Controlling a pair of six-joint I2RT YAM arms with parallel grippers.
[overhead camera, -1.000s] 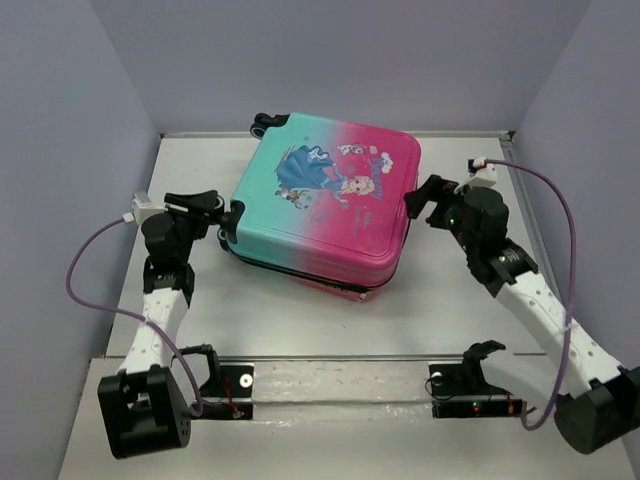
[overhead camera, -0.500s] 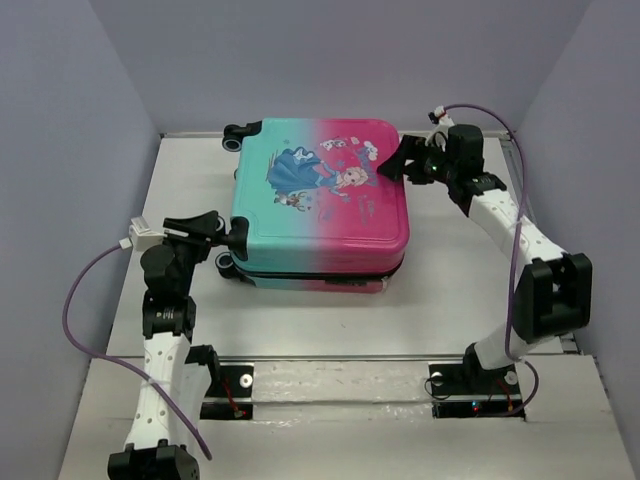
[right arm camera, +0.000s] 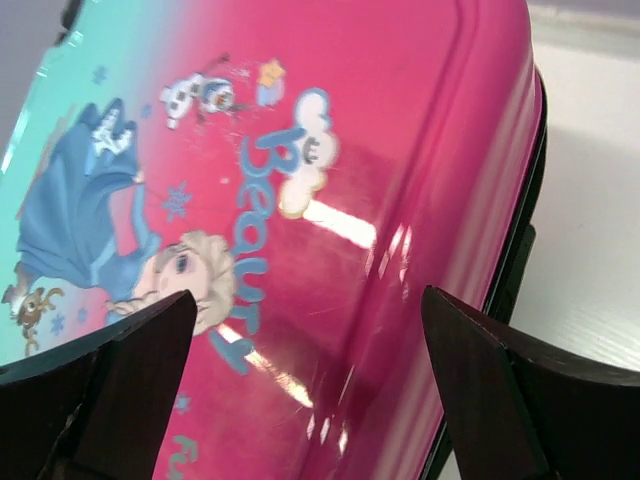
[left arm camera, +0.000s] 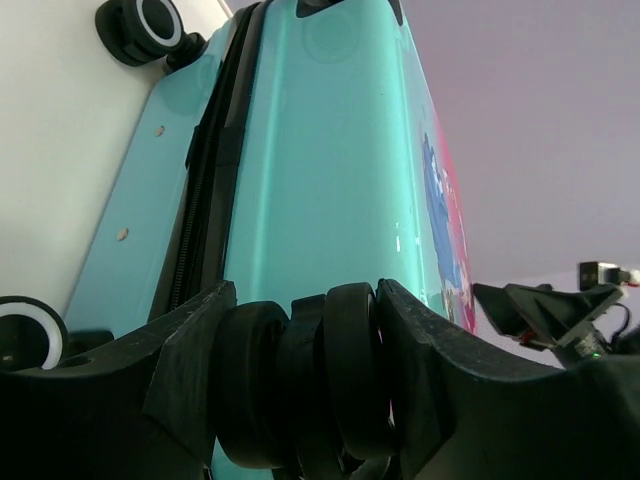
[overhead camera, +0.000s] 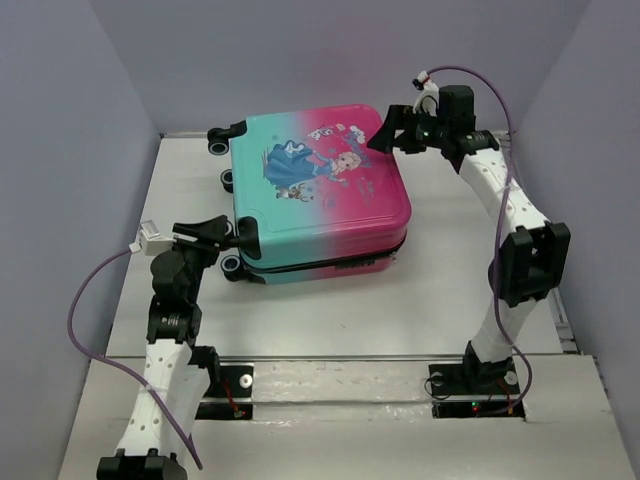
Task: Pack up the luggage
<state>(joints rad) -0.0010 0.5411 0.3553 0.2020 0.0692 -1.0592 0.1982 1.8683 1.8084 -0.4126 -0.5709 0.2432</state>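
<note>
Top external, luggage [overhead camera: 320, 200]: we see it shut, flat mid-table, teal end left.
Left gripper [overhead camera: 236, 244]: we find it clamped on the near-left wheel [left arm camera: 300, 385].
Right gripper [overhead camera: 384, 132]: spread wide at the far-right pink corner.

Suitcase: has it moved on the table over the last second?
Yes. The suitcase has turned counterclockwise against the table's back edge; its pink far corner now lies nearer that edge.

The little suitcase [overhead camera: 320, 195] lies flat and zipped shut on the white table [overhead camera: 450, 290], picture side up. It is teal on the left and pink on the right, with a cartoon princess on top. Its black wheels [overhead camera: 216, 137] are on the left end.
</note>
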